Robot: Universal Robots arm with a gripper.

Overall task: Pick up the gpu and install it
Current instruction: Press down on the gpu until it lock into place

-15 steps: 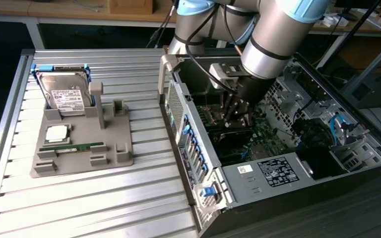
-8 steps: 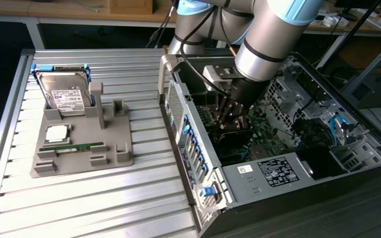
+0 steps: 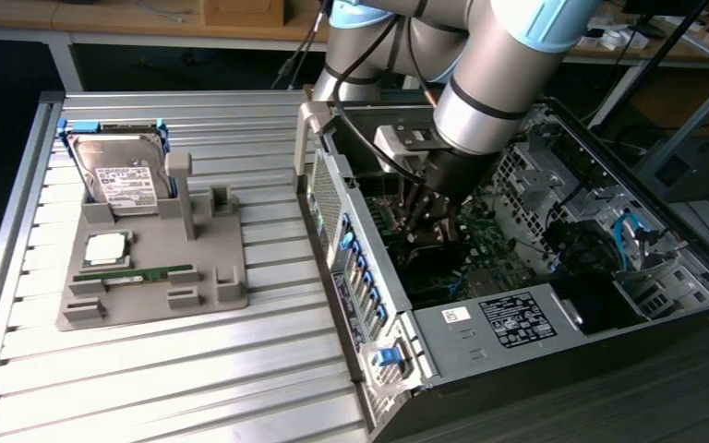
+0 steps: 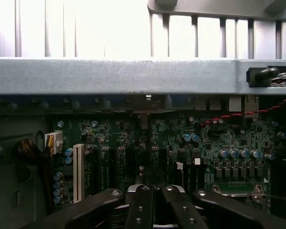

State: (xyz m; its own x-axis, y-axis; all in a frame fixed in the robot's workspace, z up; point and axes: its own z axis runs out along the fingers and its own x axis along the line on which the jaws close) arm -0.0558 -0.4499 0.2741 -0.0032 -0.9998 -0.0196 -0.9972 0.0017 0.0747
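My gripper (image 3: 435, 217) reaches down into the open computer case (image 3: 490, 323), just above the green motherboard (image 3: 493, 242). In the wrist view its fingers (image 4: 143, 205) are pressed together, so the gripper (image 4: 154, 188) is shut. A thin dark card seen edge-on, the gpu (image 4: 143, 143), runs from the fingertips towards the case's rear metal wall (image 4: 114, 76). It stands upright over the expansion slots of the motherboard (image 4: 219, 138). How deep it sits in a slot is hidden.
On the slatted table a grey holder (image 3: 213, 295) carries a silver hard drive (image 3: 126, 180), a processor chip (image 3: 106, 246) and a green memory stick (image 3: 133, 274). A white slot (image 4: 78, 171), capacitors and cables crowd the board. Blue cables (image 3: 631, 240) lie at the case's far side.
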